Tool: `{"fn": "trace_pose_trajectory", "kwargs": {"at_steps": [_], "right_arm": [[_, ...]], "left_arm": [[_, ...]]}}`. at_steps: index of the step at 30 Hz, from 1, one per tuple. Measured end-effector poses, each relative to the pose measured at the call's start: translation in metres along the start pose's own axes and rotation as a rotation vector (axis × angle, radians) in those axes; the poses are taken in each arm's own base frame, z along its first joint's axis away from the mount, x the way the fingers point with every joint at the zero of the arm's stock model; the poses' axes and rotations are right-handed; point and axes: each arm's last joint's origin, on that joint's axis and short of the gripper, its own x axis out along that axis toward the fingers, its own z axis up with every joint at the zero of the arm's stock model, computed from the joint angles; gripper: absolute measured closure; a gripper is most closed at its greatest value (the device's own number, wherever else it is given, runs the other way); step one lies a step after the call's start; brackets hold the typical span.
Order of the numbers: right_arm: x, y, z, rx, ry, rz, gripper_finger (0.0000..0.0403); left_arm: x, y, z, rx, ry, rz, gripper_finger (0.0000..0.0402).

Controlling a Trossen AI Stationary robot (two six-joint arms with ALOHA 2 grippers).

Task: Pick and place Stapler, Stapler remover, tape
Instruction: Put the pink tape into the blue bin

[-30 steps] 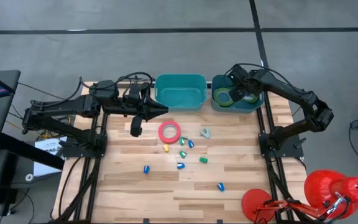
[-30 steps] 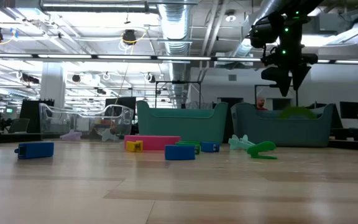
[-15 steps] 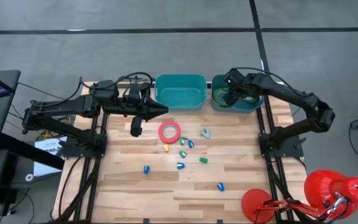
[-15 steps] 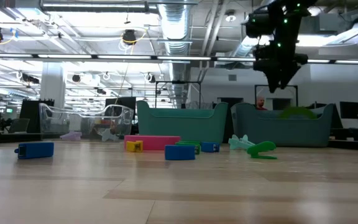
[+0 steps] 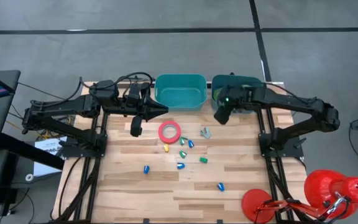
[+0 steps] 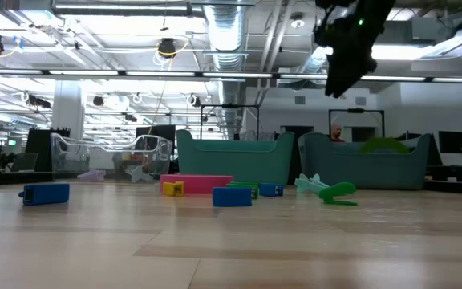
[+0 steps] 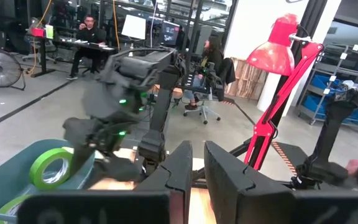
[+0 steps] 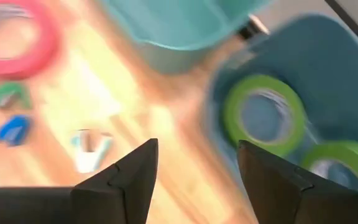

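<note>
Right gripper (image 5: 219, 117) upper centre-right, fingers spread wide and empty, two green tape rolls (image 8: 265, 114) in the blue bin (image 8: 347, 74), pink tape (image 5: 169, 131) mid-table, left gripper (image 5: 160, 110) narrowly parted, no readable writing.

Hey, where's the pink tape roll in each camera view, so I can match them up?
High view: the pink tape roll lies flat mid-table, just in front of the teal bin.
Low view: a low pink band on the table, in front of the teal bin.
Left wrist view: not in it.
Right wrist view: blurred pink ring at a corner of the picture, near the teal bin.
Shared landmark: the teal bin.
</note>
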Motion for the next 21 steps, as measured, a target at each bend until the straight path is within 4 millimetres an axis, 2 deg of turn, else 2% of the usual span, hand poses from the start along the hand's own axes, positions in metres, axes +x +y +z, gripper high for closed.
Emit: {"fn": "trace_pose_trajectory", "kwargs": {"at_steps": [8,13,21], "right_arm": [[-0.026,0.037,-0.008,-0.116,-0.127,0.139,0.0209],[-0.042,0.052,-0.013,-0.159,-0.2,0.215,0.0219],[-0.055,0.063,-0.017,-0.187,-0.262,0.274,0.0236]], "left_arm": [[0.0,0.0,0.0,0.001,0.004,0.0,0.0367],[0.0,0.0,-0.001,-0.001,0.012,0.002,0.0362],[0.0,0.002,-0.004,-0.013,0.036,0.056,0.031]]}}
